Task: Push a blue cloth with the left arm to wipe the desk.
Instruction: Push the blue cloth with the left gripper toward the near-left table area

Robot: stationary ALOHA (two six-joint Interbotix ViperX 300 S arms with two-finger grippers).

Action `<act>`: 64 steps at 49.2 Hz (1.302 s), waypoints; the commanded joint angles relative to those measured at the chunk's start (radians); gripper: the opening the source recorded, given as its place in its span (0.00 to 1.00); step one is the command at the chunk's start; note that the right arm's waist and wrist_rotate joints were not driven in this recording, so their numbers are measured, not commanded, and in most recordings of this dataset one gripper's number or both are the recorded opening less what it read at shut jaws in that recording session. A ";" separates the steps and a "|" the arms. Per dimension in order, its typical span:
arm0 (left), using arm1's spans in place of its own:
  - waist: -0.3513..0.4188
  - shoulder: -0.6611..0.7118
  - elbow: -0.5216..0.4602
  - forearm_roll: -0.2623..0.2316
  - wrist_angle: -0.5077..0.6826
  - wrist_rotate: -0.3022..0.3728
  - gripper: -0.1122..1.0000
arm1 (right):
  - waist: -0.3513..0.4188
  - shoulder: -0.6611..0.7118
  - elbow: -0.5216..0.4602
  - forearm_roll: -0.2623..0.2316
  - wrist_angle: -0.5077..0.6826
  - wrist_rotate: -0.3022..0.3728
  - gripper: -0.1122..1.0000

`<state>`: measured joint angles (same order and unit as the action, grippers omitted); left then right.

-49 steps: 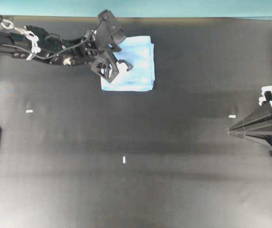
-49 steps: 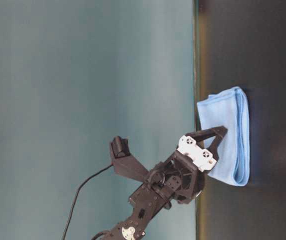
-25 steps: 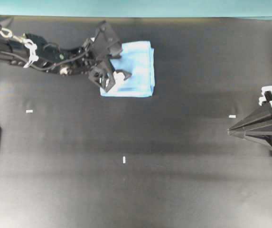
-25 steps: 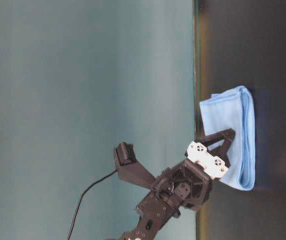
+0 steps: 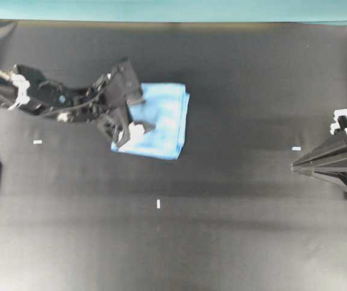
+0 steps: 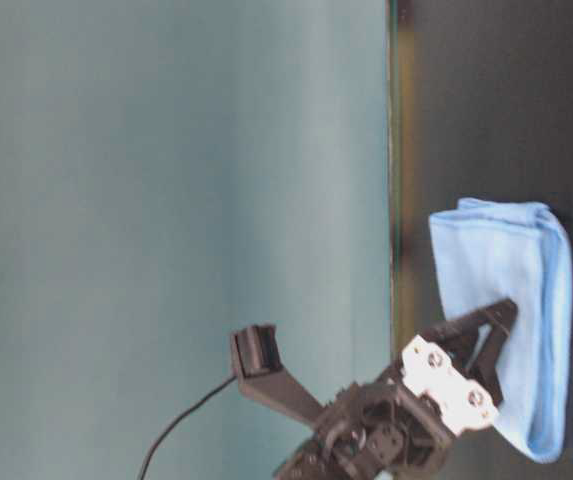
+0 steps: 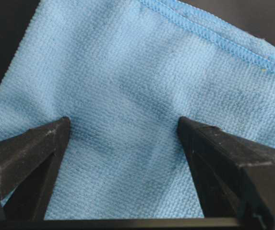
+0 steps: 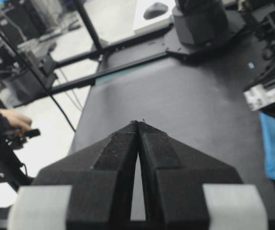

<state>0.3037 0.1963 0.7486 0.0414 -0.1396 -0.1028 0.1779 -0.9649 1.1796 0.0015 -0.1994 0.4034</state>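
Black matte surface [image 5: 234,242] under two arms, with the left hand planted on a blue cloth.

From the left of the overhead view, the left arm [image 5: 52,100] reaches in and its left hand [image 5: 128,121] sits on the near-left part of the blue cloth [image 5: 161,124]; its fingers [image 7: 27,153] are spread wide and press down on the fabric with nothing pinched between them, as the wrist view shows. Most of the cloth lies just ahead of the hand and slightly to its right, tilted a little on the surface, so a sweep should carry it along under the fingertips, in my judgement. Bare surface lies in front of and beside the hand for wiping. Far to the right, well apart from the cloth, the right hand [image 5: 300,165] rests with its fingers pressed together, holding nothing. The left hand is clearly the nearer one.
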 commanded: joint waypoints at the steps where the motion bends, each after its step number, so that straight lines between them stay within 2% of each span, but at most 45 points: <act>1: -0.051 -0.043 0.032 0.003 0.002 -0.006 0.90 | 0.000 0.003 -0.014 0.002 -0.014 0.000 0.11; 20: -0.233 -0.141 0.144 0.002 0.020 -0.021 0.90 | -0.002 0.005 -0.012 0.012 -0.020 0.000 0.11; 38: -0.382 -0.216 0.155 0.003 0.166 -0.018 0.90 | 0.000 -0.002 -0.014 0.012 -0.029 0.000 0.11; 52: -0.489 -0.235 0.163 0.003 0.173 -0.020 0.90 | 0.000 -0.048 -0.011 0.012 -0.009 0.000 0.11; 64: -0.546 -0.235 0.163 0.003 0.176 -0.020 0.90 | 0.000 -0.097 0.003 0.012 -0.003 0.002 0.11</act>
<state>-0.2301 -0.0245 0.9173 0.0414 0.0383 -0.1227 0.1779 -1.0584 1.1858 0.0123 -0.1979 0.4050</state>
